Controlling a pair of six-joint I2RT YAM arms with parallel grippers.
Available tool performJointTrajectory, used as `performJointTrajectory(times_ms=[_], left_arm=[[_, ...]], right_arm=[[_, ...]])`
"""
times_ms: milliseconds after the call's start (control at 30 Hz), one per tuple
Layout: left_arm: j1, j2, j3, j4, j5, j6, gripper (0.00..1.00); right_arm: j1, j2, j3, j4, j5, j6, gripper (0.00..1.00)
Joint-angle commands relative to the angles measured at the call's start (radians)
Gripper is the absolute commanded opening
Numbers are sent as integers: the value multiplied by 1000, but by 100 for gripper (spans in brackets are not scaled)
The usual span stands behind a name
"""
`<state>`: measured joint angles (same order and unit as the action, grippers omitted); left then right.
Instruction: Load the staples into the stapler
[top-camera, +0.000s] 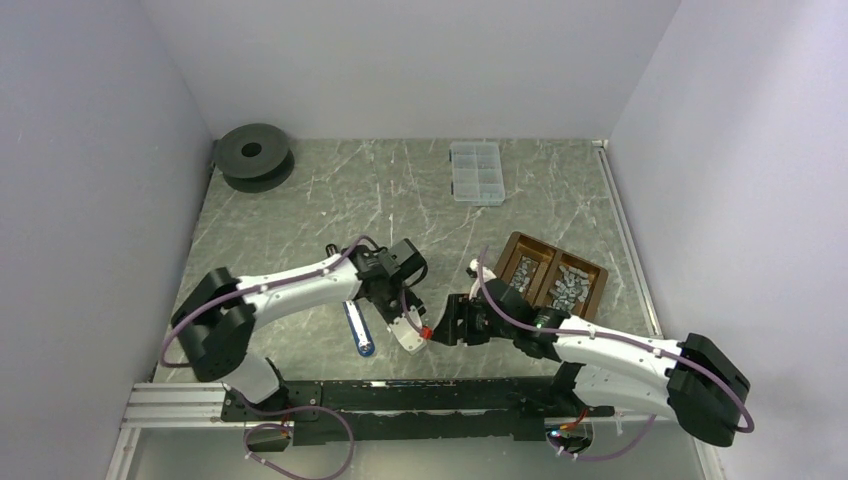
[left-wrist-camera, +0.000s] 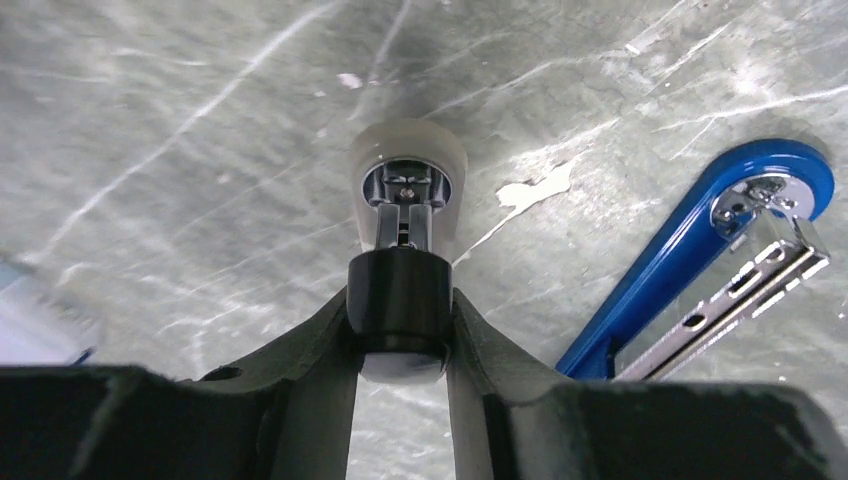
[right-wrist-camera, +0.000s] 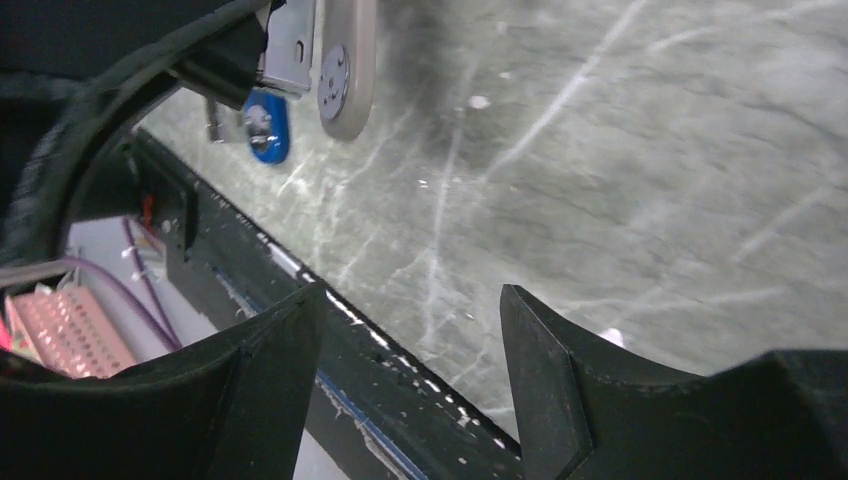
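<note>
At centre front, left gripper clamps the grey stapler; right gripper gapes empty. Staples look light, slick, brittle: pinch a strip's long sides.

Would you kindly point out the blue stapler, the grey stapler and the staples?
blue stapler (left-wrist-camera: 655, 280), left wrist view, its blue arm.
grey stapler (left-wrist-camera: 405, 140), left wrist view, its rounded far end.
staples (top-camera: 568, 285), top view, the pile.
</note>
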<state>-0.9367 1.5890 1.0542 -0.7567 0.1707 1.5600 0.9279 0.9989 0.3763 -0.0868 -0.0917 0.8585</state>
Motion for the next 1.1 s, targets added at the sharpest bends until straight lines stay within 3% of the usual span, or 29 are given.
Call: performJointTrajectory(times_ms=[0,300,567,1067], left_arm=[[-29,-164,31,-8,23,-15,26],[-83,-243,-24,-30,-37,-40,23],[-116,-214,-3,13,-88,-114,3],[-149,-230,10,32,-90,-152,0]], right_arm=[[-9,20,48,191,-141,-62,68],[-26,25,47,339,-258,-32,67],[-27,60,40,370,-246,5,62],[-72,213,33,571,-312,44,51]])
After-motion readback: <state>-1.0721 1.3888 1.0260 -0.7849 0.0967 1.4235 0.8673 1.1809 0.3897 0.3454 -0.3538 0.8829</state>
